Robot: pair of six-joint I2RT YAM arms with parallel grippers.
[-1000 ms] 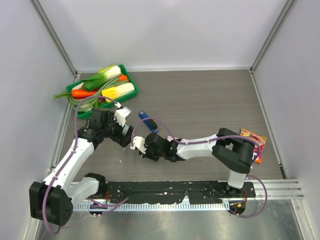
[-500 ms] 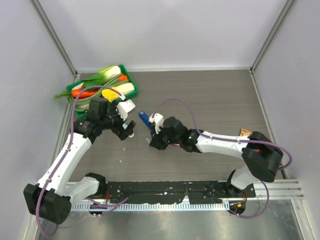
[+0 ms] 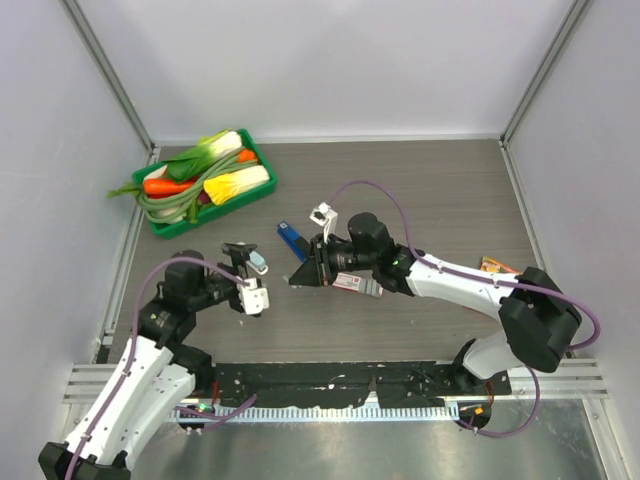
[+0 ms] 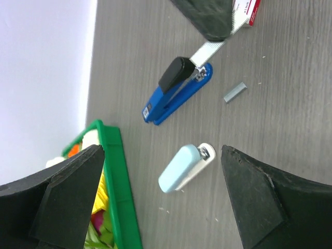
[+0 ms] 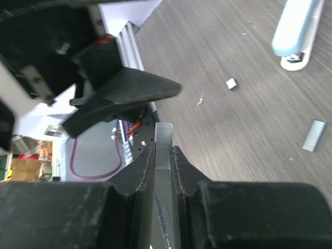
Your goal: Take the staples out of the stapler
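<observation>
top / surface: grey wood-grain surface (image 3: 430, 200)
top / blue stapler: blue metal stapler with a black top arm (image 3: 291, 241), flat on the surface; used as landmark
top / green tray: green plastic tray (image 3: 165, 228) of toy vegetables, up-left of the blue stapler, well apart
top / right gripper: right gripper (image 3: 308, 268) at the blue stapler's near end, clenched; what it pinches is too small to tell here
top / left gripper: left gripper (image 3: 249, 279) near-left of the blue stapler, released, fingers spread wide
top / box: small red-and-white cardboard box (image 3: 347, 282), right of the blue stapler, under the right arm
left wrist / left gripper: black fingers (image 4: 67, 202) in both lower corners, far apart
left wrist / metal band: thin ribbed silver-grey metal band (image 4: 209, 52) is held in the air by the right gripper, apart from the blue stapler; staples or a stapler part, can't tell
left wrist / staples: short thin silver-grey strip of staples (image 4: 235, 92), loose and flat on the surface, just right of the blue stapler's upper-right end, not touching
left wrist / light-blue stapler: pale-blue plastic stapler with a white end (image 4: 185, 168), flat, below the blue stapler in this view, apart
left wrist / green tray: rim lower-left of the blue stapler
right wrist / right gripper: fingers (image 5: 135, 176) clamped on the metal band, seen edge-on
right wrist / staples: flat on the surface at the right edge
right wrist / light-blue stapler: top-right corner
right wrist / speck: tiny white bit (image 5: 231, 83) on the surface
</observation>
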